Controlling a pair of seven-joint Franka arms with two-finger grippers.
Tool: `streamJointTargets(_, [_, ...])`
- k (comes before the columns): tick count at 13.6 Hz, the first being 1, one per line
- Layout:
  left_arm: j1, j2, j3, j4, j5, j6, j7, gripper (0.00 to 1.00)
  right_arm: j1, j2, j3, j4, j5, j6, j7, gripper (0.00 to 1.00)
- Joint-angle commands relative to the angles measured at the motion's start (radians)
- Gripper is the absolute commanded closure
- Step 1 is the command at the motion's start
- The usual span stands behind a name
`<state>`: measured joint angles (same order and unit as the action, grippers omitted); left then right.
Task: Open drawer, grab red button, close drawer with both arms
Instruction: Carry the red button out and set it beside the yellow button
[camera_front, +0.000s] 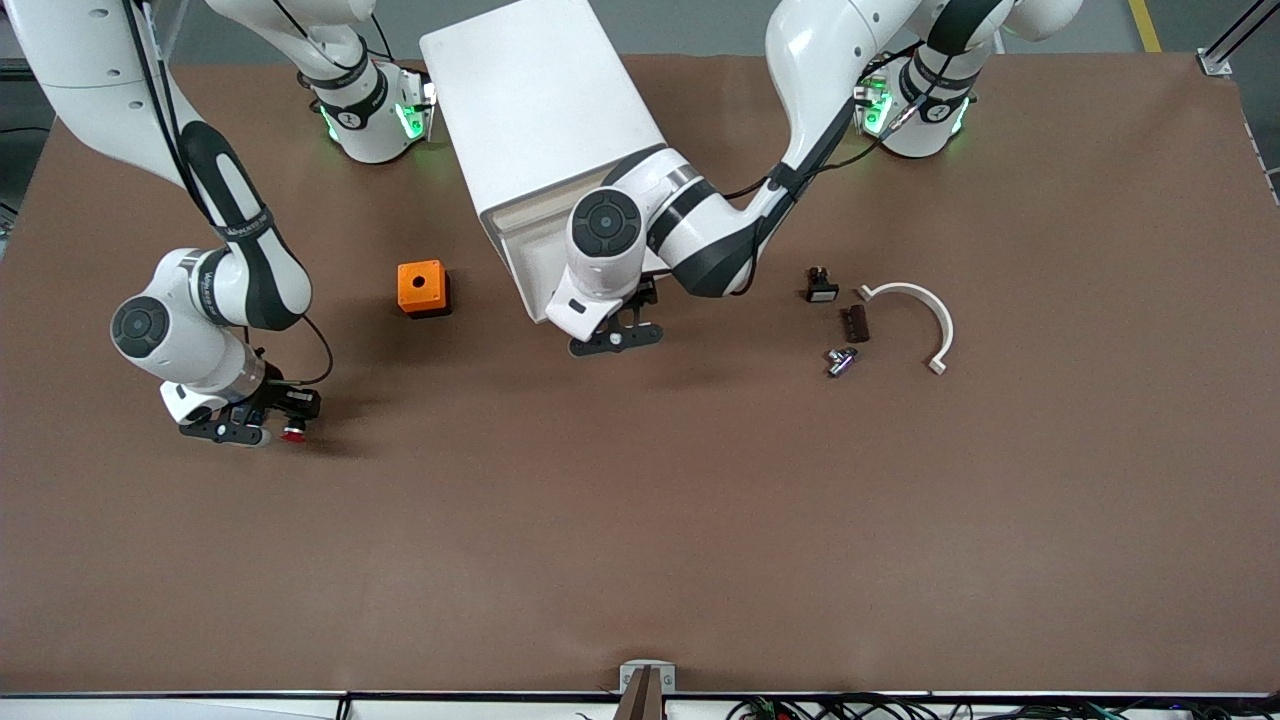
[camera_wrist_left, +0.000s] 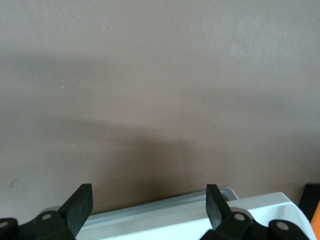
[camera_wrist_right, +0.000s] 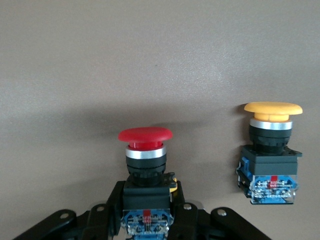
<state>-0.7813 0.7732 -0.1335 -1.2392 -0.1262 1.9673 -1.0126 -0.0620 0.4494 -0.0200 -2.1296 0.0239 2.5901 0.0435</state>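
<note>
The white cabinet (camera_front: 535, 110) stands at the robots' side of the table, and my left arm hides most of its drawer fronts (camera_front: 512, 238). My left gripper (camera_front: 618, 338) is open just in front of them. In the left wrist view a white drawer edge (camera_wrist_left: 175, 212) lies between its open fingers (camera_wrist_left: 80, 200), untouched. I cannot tell which drawer it is. My right gripper (camera_front: 255, 430) is low over the table toward the right arm's end, shut on the red-capped button (camera_front: 293, 432). The right wrist view shows its fingers clamping the button's black body (camera_wrist_right: 145, 155).
A button with an orange-yellow cap (camera_wrist_right: 271, 150) rests on the table beside the held one. An orange box (camera_front: 422, 288) sits near the cabinet. A black switch (camera_front: 821, 287), a brown block (camera_front: 856, 322), a metal part (camera_front: 841, 360) and a white arc (camera_front: 925, 312) lie toward the left arm's end.
</note>
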Motion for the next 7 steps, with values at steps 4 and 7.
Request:
streamJointTargets(4, [-0.039, -0.003, 0.005, -0.023, -0.05, -0.007, 0.008, 0.0, -0.022, -0.078, 0.015, 0.133, -0.002, -0.246, -0.01, 0.0])
streamJointTargets(7, [-0.052, -0.003, 0.005, -0.023, -0.133, -0.007, 0.008, 0.0, -0.029, -0.139, 0.015, 0.374, -0.004, -0.679, -0.004, 0.0])
